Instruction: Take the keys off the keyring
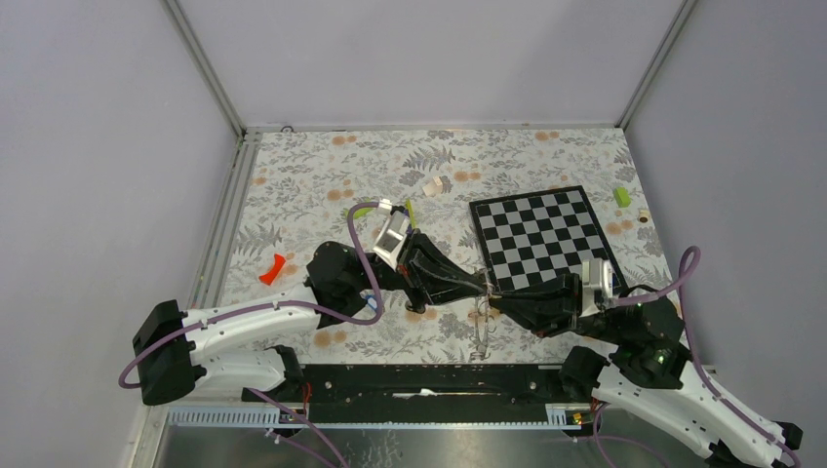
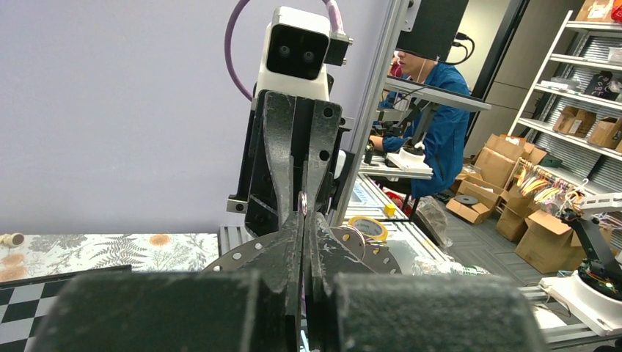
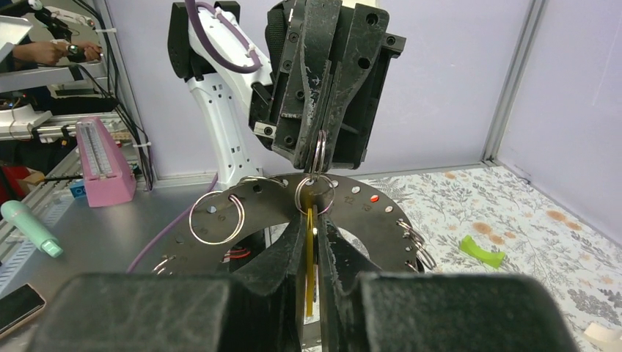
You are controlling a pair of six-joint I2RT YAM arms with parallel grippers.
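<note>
Red key (image 1: 273, 268) lies loose at far left, seemingly off already; the yellow one is in hand.
Left gripper (image 3: 320, 167) is clamped on a small split ring (image 3: 321, 147). The keyring (image 3: 389, 213) stands on edge between the arms. Right gripper (image 3: 312, 217) is narrow, pinching the yellow key (image 3: 312, 246), whose long axis runs along the fingers.

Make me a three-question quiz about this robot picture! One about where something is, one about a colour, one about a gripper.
1. Where is the chessboard? A right half of the table; B against the left wall; C on the left arm.
2. What colour is the key in the right gripper? A pink; B yellow; C white.
3. The left gripper is: A wide open; B out of view; C shut on a small ring.
Answers: 1 A, it lies right of the middle; 2 B, yellow shows between the fingers; 3 C, its fingers pinch the ring.
</note>
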